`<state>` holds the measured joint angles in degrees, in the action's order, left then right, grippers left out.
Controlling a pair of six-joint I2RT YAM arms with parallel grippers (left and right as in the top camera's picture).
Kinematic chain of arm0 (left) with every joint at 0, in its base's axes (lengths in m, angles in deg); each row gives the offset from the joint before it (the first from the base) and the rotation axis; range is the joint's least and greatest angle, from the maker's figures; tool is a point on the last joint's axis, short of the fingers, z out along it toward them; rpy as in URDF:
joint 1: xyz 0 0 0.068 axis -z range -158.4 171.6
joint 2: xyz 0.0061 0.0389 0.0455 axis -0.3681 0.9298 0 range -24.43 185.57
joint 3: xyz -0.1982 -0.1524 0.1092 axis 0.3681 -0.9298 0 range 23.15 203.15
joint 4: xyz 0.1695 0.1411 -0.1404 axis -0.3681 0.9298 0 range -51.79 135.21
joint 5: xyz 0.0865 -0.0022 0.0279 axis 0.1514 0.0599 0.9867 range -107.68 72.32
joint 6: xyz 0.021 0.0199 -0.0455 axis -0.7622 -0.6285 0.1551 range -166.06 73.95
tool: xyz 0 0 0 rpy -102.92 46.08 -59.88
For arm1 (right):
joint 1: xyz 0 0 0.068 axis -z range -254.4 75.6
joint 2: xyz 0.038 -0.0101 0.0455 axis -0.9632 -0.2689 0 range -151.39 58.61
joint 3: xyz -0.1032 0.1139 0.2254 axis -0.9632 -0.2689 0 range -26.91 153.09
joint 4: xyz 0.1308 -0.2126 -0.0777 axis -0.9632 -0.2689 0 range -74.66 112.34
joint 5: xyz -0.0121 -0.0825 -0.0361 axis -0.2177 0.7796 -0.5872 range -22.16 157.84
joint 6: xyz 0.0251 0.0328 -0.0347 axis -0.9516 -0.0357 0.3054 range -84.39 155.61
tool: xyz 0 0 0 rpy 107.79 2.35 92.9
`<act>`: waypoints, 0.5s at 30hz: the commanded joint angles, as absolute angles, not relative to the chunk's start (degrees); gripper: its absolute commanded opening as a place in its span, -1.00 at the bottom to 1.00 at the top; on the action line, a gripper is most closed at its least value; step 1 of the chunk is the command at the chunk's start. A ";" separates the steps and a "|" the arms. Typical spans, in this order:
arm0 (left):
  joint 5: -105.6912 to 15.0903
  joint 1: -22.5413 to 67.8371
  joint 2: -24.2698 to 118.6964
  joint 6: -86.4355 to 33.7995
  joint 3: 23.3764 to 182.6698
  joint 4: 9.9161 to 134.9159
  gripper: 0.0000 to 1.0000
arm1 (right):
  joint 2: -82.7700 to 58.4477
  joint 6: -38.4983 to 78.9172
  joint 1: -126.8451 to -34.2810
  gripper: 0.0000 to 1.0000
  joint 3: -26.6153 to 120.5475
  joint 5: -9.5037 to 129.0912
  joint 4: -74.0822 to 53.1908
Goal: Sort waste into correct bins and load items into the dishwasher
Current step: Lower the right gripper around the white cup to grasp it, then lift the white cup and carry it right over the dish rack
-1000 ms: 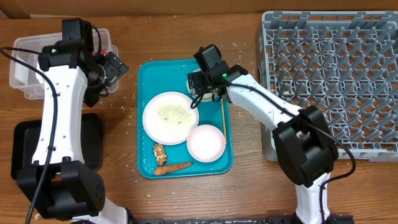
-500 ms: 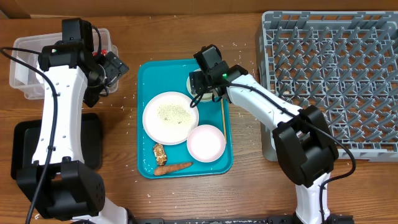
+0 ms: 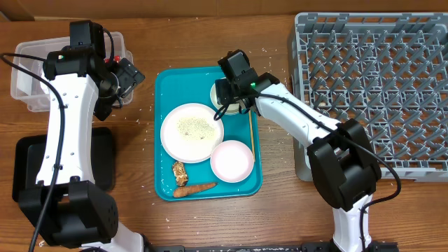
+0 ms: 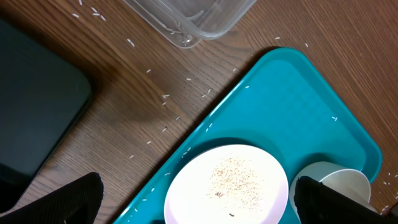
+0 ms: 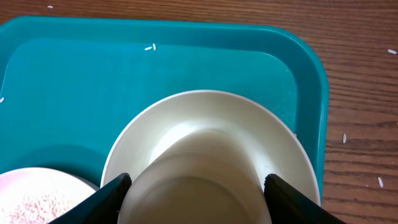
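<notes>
Cup point(image 5: 205, 137) is plain, glossy white, round-rimmed, on teal tray point(image 5: 74, 81).

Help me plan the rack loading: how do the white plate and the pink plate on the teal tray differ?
The white plate is larger than the pink plate. The white plate carries a scatter of crumbs; the pink plate looks clean. Both are round and lie flat on the teal tray.
</notes>
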<state>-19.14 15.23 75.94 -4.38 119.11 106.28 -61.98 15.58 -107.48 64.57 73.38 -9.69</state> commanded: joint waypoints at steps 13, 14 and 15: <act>-18.74 15.66 74.90 -4.01 118.83 106.28 1.00 | -51.51 14.55 -104.18 0.17 65.86 73.40 -11.18; -18.74 15.66 74.90 -4.01 118.83 106.31 1.00 | -49.88 14.53 -103.24 0.17 65.86 73.38 -11.37; -18.74 15.64 74.90 -4.01 118.83 106.31 1.00 | -48.65 14.53 -102.45 0.16 65.86 73.36 -11.46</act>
